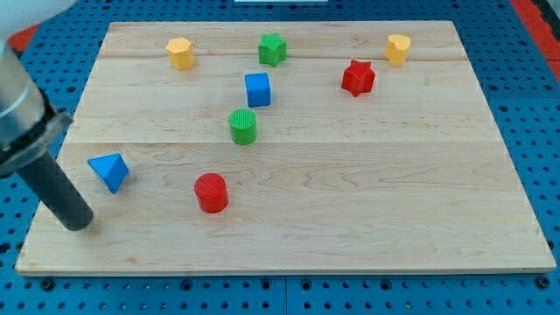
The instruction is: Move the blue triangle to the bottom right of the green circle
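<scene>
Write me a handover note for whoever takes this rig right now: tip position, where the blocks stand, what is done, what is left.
My tip rests on the wooden board near the view's left edge, just below-left of the blue triangle block, apart from it.
The green circle block stands mid-board, up and to the right of the triangle. A red circle block sits between the triangle and the goal spot.
Done: nothing visible yet.
Left: push the triangle rightward to the circle's bottom right, probably skirting the red one.

Blue triangle (pixel 109 171) — lower-left of green circle (pixel 243 126).
</scene>
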`<state>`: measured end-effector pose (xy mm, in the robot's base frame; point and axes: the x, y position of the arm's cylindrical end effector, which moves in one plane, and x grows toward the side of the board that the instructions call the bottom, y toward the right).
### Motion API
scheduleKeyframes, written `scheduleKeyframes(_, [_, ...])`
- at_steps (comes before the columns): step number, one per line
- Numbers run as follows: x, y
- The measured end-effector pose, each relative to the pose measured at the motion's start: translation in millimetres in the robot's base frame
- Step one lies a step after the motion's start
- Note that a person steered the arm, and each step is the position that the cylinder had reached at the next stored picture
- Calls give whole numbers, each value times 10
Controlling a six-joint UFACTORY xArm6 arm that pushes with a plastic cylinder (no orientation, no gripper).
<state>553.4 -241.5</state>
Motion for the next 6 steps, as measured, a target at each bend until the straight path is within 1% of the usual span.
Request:
scheduleKeyframes(1, [-406,-87])
scheduleKeyframes(2, [-560,-93])
scheduleKeyframes(4, [-527,893])
scheduleKeyframes(5, [-611,1054])
scheduleKeyframes(6, [-667,1353])
